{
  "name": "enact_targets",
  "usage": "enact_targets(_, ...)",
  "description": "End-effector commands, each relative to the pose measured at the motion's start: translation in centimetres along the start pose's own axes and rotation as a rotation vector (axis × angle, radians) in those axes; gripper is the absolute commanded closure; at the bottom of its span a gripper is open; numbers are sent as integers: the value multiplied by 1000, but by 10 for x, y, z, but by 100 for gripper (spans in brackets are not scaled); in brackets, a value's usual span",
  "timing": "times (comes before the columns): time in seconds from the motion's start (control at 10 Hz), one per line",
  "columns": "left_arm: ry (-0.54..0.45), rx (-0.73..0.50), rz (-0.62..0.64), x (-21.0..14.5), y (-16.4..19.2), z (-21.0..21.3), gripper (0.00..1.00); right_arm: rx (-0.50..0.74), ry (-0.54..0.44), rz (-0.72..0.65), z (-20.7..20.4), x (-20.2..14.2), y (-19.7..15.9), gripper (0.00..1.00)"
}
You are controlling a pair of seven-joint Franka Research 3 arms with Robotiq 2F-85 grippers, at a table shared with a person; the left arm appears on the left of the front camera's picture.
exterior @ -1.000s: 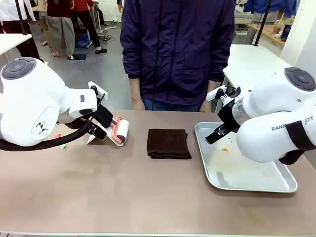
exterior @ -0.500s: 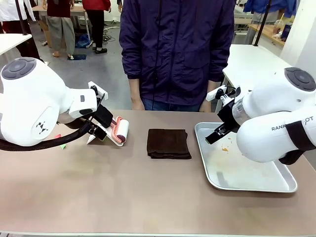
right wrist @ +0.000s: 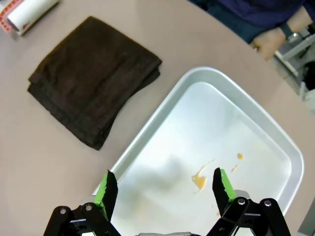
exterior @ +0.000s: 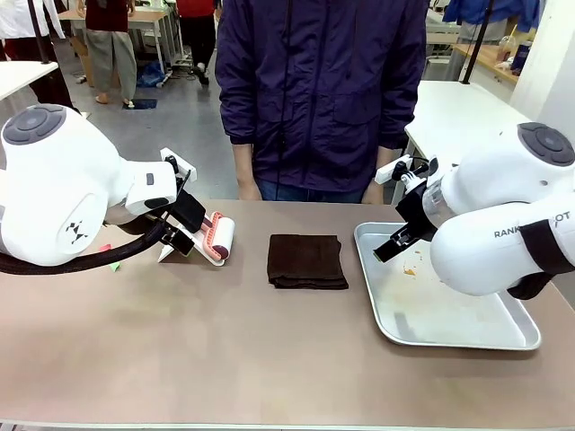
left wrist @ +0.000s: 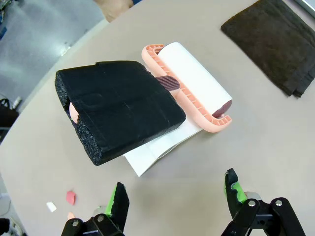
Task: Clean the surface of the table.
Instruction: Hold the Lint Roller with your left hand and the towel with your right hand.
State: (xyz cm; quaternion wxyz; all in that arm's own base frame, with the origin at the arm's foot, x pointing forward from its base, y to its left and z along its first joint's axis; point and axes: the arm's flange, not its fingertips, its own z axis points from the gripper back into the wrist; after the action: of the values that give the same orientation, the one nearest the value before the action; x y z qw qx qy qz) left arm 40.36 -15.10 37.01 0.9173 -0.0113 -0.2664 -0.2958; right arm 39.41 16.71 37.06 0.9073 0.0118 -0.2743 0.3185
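Observation:
The table point(exterior: 225, 350) has a taupe-brown top. My left gripper point(exterior: 184, 235) hangs open just above it at the left, and in the left wrist view the left gripper point(left wrist: 176, 196) has nothing between its green pads. Just ahead of it lies a lint roller point(left wrist: 194, 83) with a pink frame, a white roll and a black foam handle point(left wrist: 120, 110), resting on a white sheet. My right gripper point(exterior: 388, 250) is open over the far-left corner of the metal tray point(exterior: 467, 339). The right gripper point(right wrist: 165, 191) holds nothing.
A folded dark brown cloth point(exterior: 306, 261) lies mid-table between the lint roller point(exterior: 218, 240) and the tray. The tray point(right wrist: 147, 130) has an orange smear point(right wrist: 199, 179) inside. Small paper scraps point(left wrist: 70, 197) lie at the table's left. A person point(exterior: 323, 90) stands at the far edge.

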Motion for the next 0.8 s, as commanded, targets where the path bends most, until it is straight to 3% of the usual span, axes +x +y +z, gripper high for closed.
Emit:
enact_targets(0.0, 0, 0, -1, 0, 0, 0, 0, 0, 0, -1, 0, 0, 0, 0)
enact_targets(0.2, 0, 0, -1, 0, 0, 0, 0, 0, 0, 0, 0, 0, 0, 0)
enact_targets(0.3, 0, 0, 0, 0, 0, 0, 0, 59, 54, -51, 6, -2, -2, 0)
enact_targets(0.5, 81, -111, -32, -12, 3, 37, 0, 193, 92, -158, 41, -6, -8, 0)
enact_targets(0.7, 94, -189, 81, -28, 19, 75, 0, 188, 149, -290, 78, -13, -17, 0)
